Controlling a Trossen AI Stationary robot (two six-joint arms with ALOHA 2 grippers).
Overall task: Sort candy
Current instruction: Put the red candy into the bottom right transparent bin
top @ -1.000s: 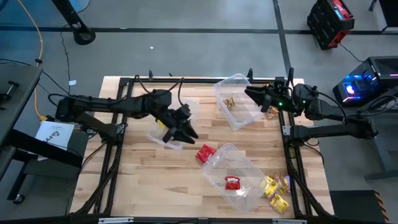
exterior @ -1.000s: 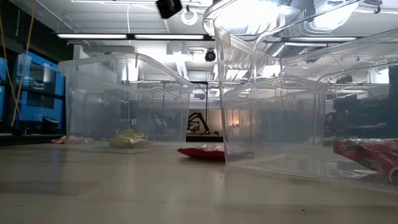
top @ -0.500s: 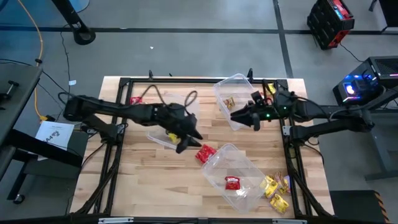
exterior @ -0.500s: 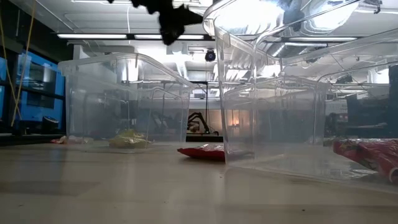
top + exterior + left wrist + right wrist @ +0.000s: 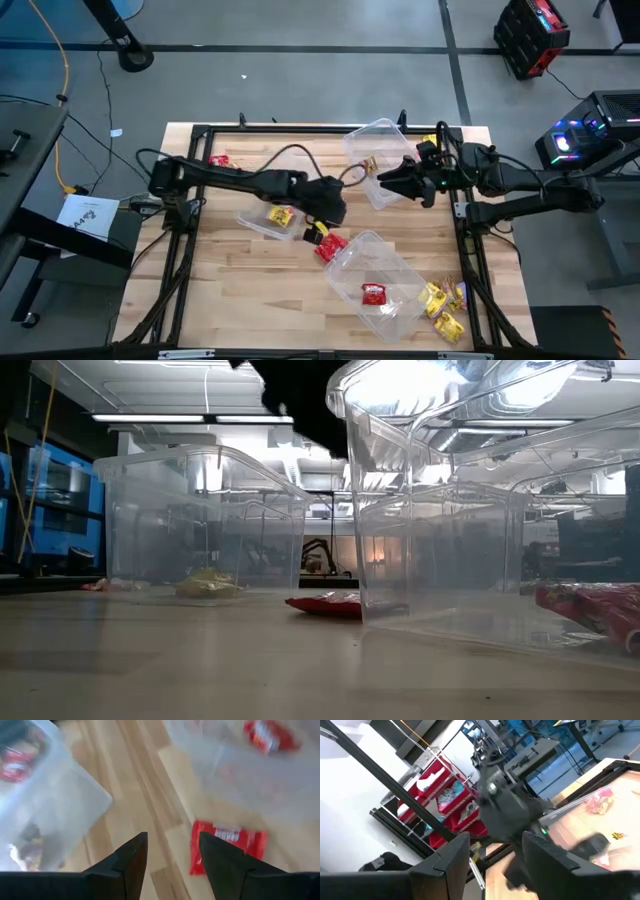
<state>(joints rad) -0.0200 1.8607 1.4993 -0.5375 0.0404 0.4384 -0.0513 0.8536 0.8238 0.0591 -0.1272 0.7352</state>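
Observation:
My left gripper point(image 5: 320, 226) point(image 5: 172, 836) hangs open just above a red candy point(image 5: 331, 246) point(image 5: 227, 845) that lies flat on the wood between the tubs. A yellow candy point(image 5: 280, 215) lies in the left tub point(image 5: 252, 222). Another red candy point(image 5: 374, 293) is in the near tub point(image 5: 385, 262). Brown-gold candy point(image 5: 369, 165) sits in the far tub point(image 5: 380, 135). My right gripper point(image 5: 388, 180) point(image 5: 495, 837) is open and empty over the far tub's near side. In the low view the red candy point(image 5: 325, 603) lies flat and a dark arm point(image 5: 300, 400) hangs above.
Several yellow candies point(image 5: 444, 306) lie loose near the table's near right corner. One red candy point(image 5: 218, 160) lies by the far left edge, and candy point(image 5: 430, 141) shows by the far right rail. Bare wood lies along the near left part of the table point(image 5: 240, 290).
My left gripper has come down and shifted slightly right, ending above the loose red candy. A yellow candy now shows in the left tub where the gripper stood. My right gripper has moved mainly toward the near side, over the far tub.

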